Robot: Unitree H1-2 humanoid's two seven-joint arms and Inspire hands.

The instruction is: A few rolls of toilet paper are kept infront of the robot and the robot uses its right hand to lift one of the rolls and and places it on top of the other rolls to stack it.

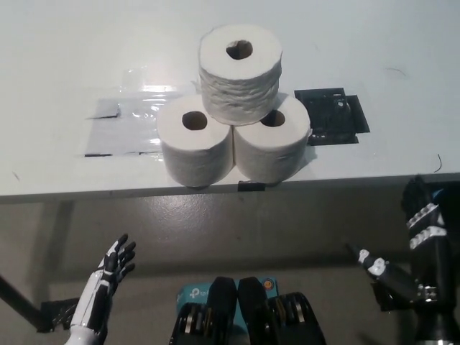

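Three white toilet paper rolls stand near the table's front edge. One roll (pixel 240 72) sits upright on top of the other two, the left roll (pixel 195 149) and the right roll (pixel 274 147), which touch side by side. My black right hand (pixel 419 241) hangs below the table edge at the lower right, open and holding nothing, far from the rolls. At the lower left, also below the table, my white left hand (pixel 109 277) rests open with fingers spread.
The white table (pixel 359 43) has a black patch (pixel 330 115) right of the rolls and a grey taped sheet (pixel 122 129) to their left. A small black tab (pixel 251 186) marks the front edge. Floor lies below.
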